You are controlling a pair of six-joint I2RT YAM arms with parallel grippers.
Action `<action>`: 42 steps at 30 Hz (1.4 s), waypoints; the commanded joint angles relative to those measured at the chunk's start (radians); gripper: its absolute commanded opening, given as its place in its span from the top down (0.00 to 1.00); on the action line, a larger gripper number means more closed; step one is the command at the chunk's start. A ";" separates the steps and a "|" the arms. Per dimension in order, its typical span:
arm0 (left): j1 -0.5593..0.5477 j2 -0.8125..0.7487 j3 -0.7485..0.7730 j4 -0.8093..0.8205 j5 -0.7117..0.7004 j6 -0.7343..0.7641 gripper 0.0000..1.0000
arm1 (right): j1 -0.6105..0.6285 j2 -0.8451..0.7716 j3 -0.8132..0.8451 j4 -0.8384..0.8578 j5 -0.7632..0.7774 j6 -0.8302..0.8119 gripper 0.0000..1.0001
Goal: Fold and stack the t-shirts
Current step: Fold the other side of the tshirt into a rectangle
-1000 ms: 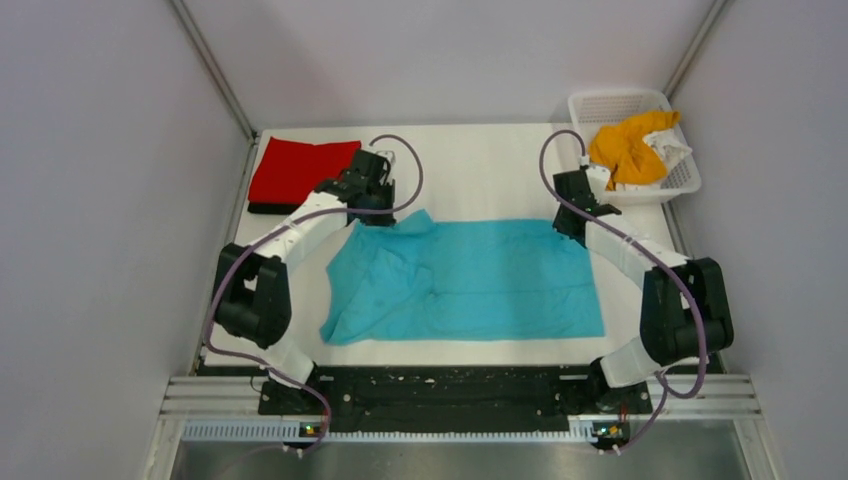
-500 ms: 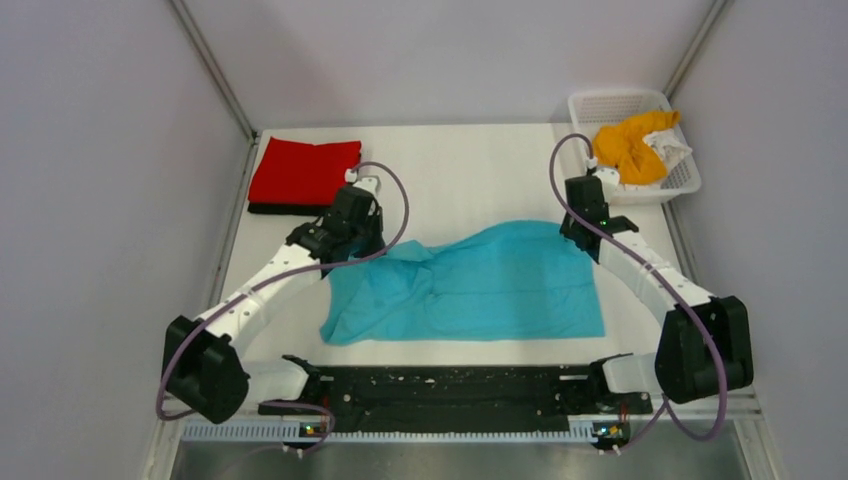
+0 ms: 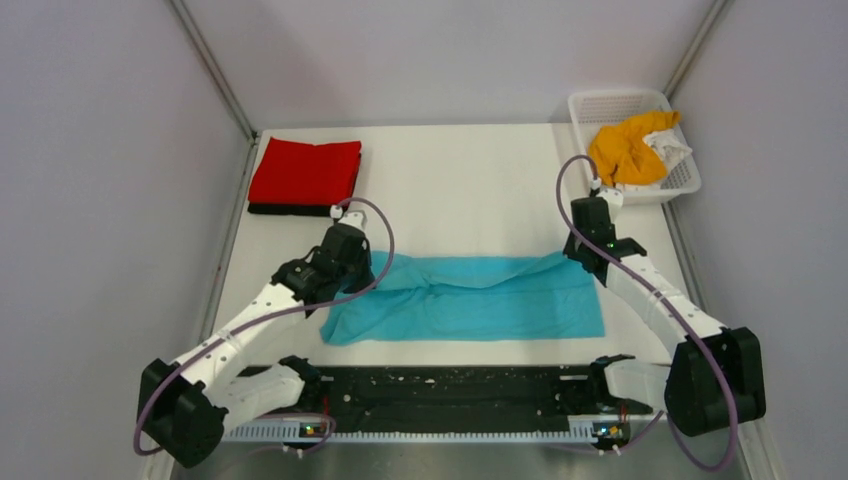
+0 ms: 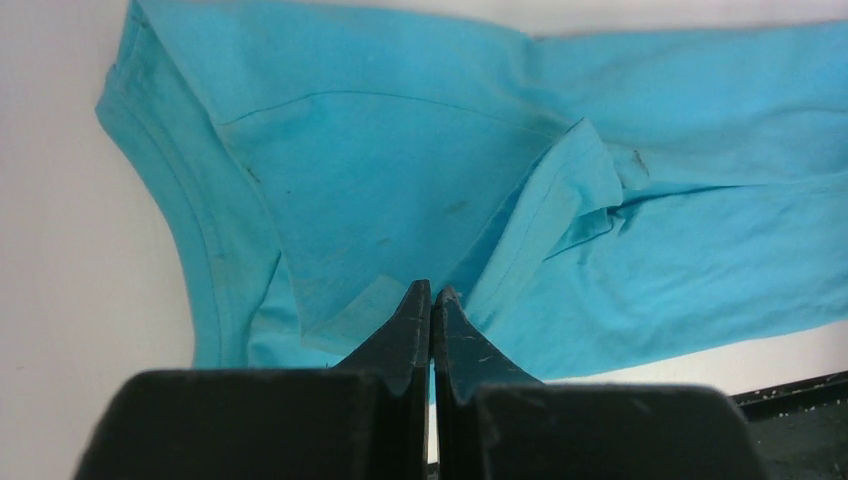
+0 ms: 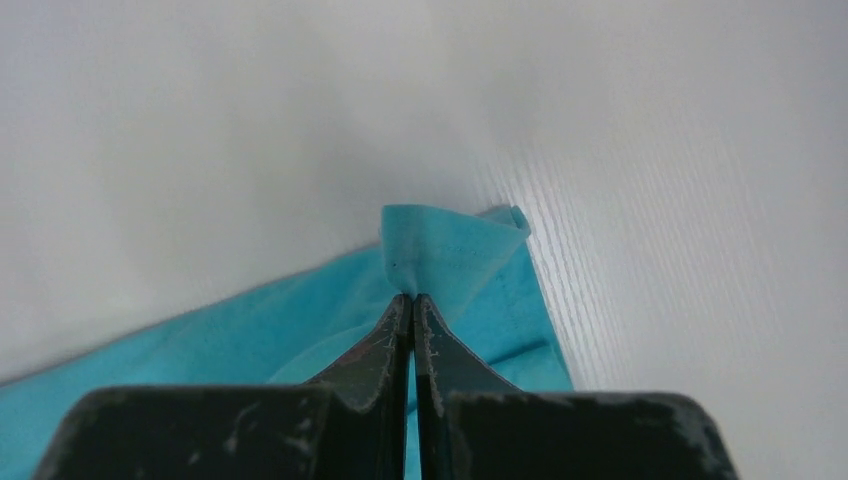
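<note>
At the left end of the blue shirt [image 3: 470,300], the left claw [image 4: 432,291] is shut tight, with a bit of cloth pinched between its tips. At the right end, the right claw [image 5: 411,297] is shut tight too. A small corner of the shirt pokes up past its tips. Each claw holds one end of the same long edge.

The blue shirt lies on the near half of the counter [image 3: 470,170]. It stretches from the left side to the right side in a long strip. The held edge is raised a little above the rest. The left end is bunched and wrinkly, and the right end looks flatter.

This looks like the step of folding the shirt in half the long way. I think the next move is to open both claws together and let go. Then the held edge can drop onto the cloth below. If one claw opens sooner, the fold could come out crooked.

In the far left corner a red shirt [image 3: 305,170] lies folded on a black shirt [image 3: 290,209]. That looks like the pile the blue one should join. In the far right corner a basket [image 3: 610,100] holds an orange shirt [image 3: 625,145] and a white shirt [image 3: 672,150], not folded yet.
</note>
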State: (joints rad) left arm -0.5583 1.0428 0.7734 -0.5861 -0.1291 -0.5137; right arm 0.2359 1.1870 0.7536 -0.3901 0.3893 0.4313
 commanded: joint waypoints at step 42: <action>-0.365 0.284 0.013 0.235 0.188 -0.272 0.01 | 0.006 -0.328 -0.138 -0.157 -0.151 0.086 0.01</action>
State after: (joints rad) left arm -0.8677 1.4075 0.8257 -0.3580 0.0486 -0.7444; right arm 0.2359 0.8509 0.6151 -0.6209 0.2546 0.5667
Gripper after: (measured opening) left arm 0.986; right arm 0.985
